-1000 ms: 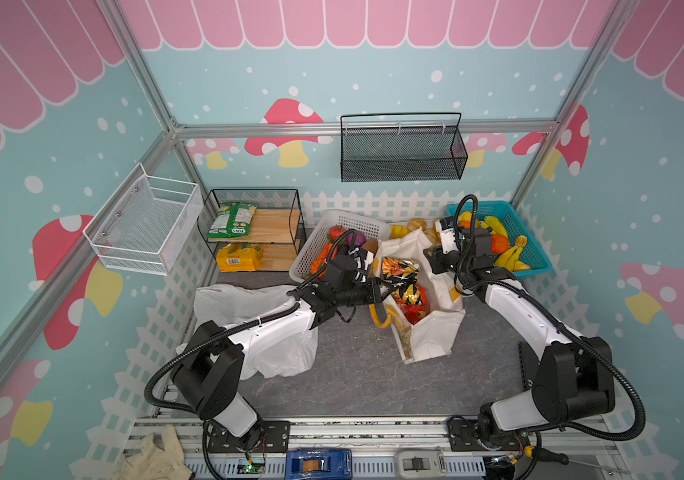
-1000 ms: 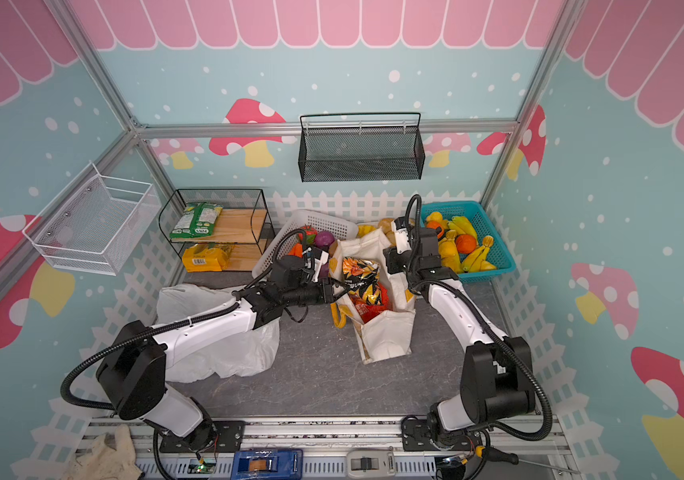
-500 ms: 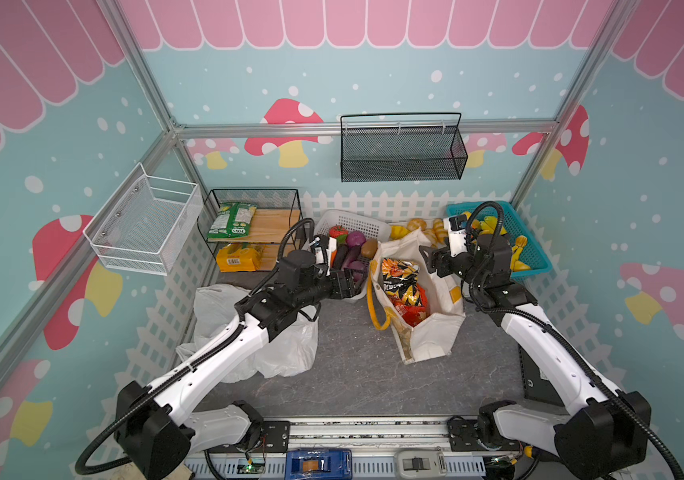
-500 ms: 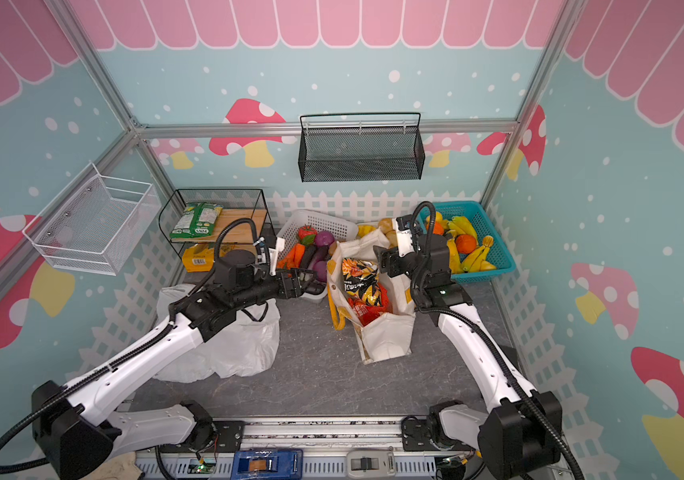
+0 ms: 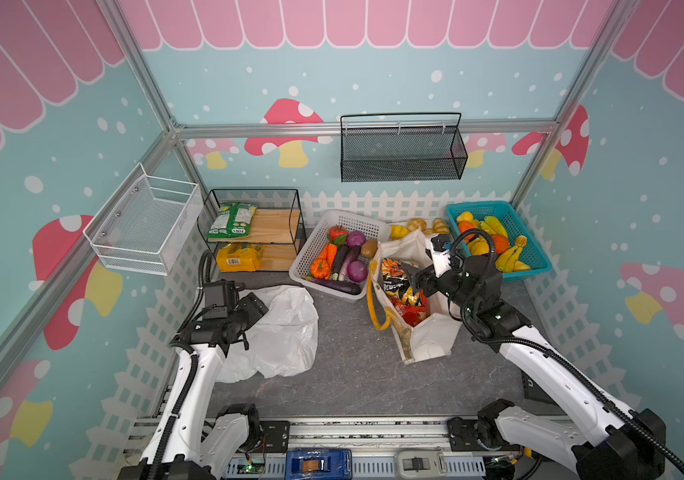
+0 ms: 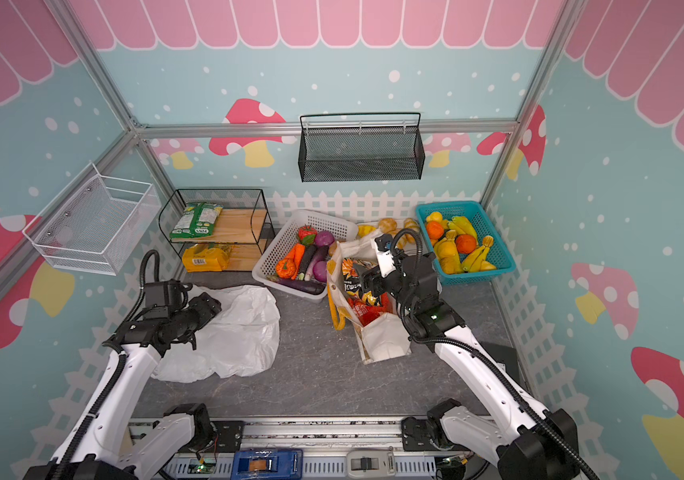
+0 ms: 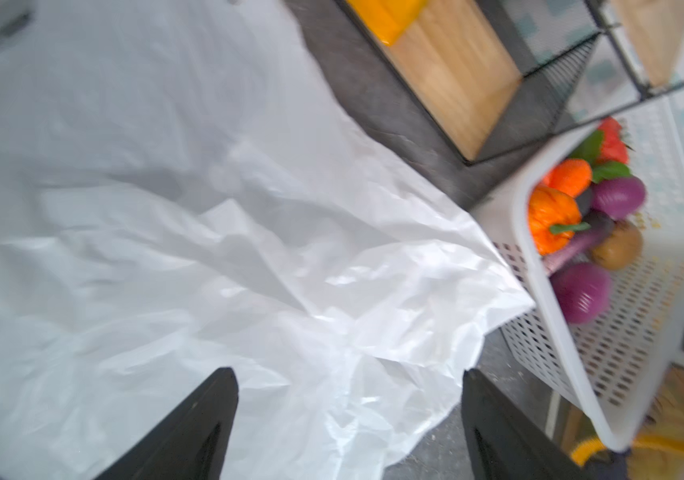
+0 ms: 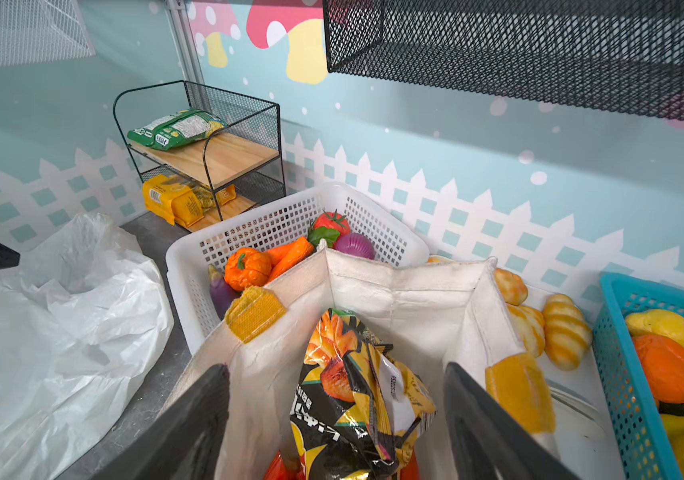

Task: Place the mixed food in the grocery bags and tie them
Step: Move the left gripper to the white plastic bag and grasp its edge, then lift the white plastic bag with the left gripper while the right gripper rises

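Observation:
The cream canvas tote [image 5: 427,340] [image 6: 386,347] [image 8: 398,291] stands open at centre right. In it are the yellow-and-dark snack packet [image 5: 397,279] [image 6: 353,286] [image 8: 353,399] and, below it, the red crisp packet [image 5: 412,316] [image 6: 367,312] [image 8: 278,469]. My right gripper [image 5: 411,276] [image 6: 363,279] [image 8: 336,370] hangs open over the tote's mouth, its jaws either side of the snack packet without touching it. The white plastic bag [image 5: 286,332] [image 6: 244,332] [image 7: 207,249] lies crumpled at left. My left gripper [image 5: 260,308] [image 6: 213,303] [image 7: 348,374] is open and empty above the bag's back edge. Orange and yellow toy fruits [image 5: 498,243] [image 6: 456,243] fill a teal basket.
A white basket [image 5: 311,249] [image 7: 560,332] of vegetables sits between the two bags. A black wire shelf [image 5: 253,232] at back left holds green and yellow packets. Bread rolls [image 5: 425,224] lie behind the tote. Wire baskets hang on the walls.
Both grippers have opened. My left arm has drawn back from the tote's left edge to above the white bag. My right gripper has pulled back slightly over the tote.

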`<state>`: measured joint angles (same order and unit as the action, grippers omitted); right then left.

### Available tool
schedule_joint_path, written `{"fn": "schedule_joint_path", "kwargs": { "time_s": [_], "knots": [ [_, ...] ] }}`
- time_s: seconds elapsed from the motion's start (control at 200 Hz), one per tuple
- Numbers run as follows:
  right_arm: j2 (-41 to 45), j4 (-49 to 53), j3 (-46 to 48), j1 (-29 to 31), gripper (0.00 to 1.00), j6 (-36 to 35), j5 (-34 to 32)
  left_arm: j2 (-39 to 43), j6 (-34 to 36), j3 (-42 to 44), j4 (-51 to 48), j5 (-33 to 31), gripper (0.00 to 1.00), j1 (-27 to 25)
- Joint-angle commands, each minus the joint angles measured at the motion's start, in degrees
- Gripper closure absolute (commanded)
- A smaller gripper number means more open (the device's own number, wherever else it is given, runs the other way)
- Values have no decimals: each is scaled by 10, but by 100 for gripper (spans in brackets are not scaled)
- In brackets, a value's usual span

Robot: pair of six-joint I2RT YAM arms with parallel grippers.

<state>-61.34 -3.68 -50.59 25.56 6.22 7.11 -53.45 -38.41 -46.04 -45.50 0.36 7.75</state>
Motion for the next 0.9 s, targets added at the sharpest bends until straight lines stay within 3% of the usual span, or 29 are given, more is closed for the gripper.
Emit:
{"fn": "schedule_joint_path", "kwargs": {
  "time_s": [0.0,0.165,0.265,0.345,0.5,0.7,0.786,0.896],
  "knots": [
    [17,-27,7,3,17,-5,9,7,-30,12,-65,-67,6,5],
    [12,-39,14,3,16,2,32,-47,-35,60,-21,-56,6,5],
    [6,-39,15,3,16,6,44,-69,-27,77,30,-43,11,6],
    [7,-40,16,3,16,5,41,-91,-20,91,80,-12,23,6],
    [8,-41,15,3,16,5,37,-131,-16,118,144,22,56,-6],
    [6,-35,4,3,16,6,32,-113,-24,163,206,33,90,-33],
    [6,-30,-2,2,16,6,29,-83,-13,160,202,35,100,-48],
    [8,-21,-12,2,16,3,16,-18,15,125,175,19,100,-99]
  ]
}}
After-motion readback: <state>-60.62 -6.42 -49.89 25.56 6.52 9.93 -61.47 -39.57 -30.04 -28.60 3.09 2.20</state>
